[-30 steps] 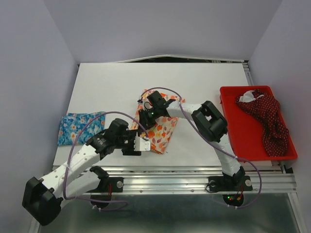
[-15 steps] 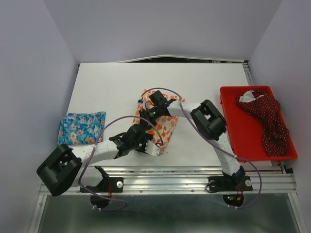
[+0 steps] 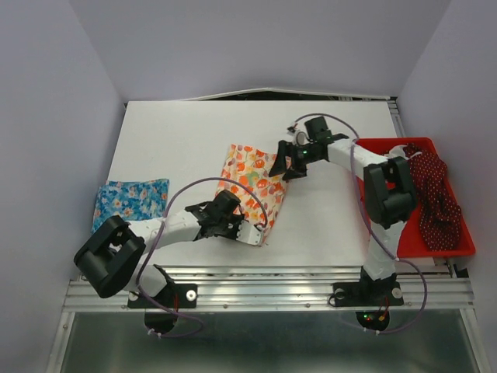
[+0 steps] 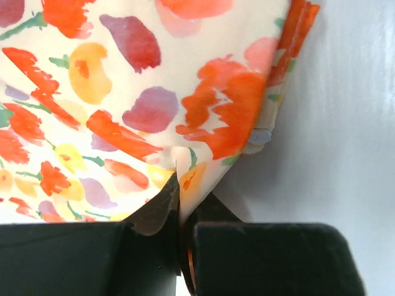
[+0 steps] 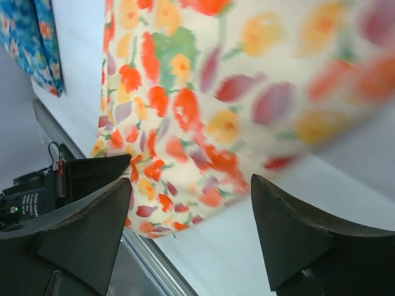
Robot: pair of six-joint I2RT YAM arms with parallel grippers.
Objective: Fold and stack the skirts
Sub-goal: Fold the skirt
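A white bench top [image 3: 194, 140] sits boxed in by plain pale lilac-grey walls: a back wall [image 3: 256, 47], a left wall [image 3: 46, 140] and a right wall [image 3: 466, 70]. A dark gap [image 3: 264, 95] runs along the far edge. Aluminium rails [image 3: 272, 284] line the near edge, with a grey metal sheet [image 3: 272, 342] below. Light is soft and even.

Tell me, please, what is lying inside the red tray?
The dark red dotted skirt lies bunched in the red tray, some white cloth showing at its far end. The right arm covers the tray's left part; anything under the skirt is hidden.
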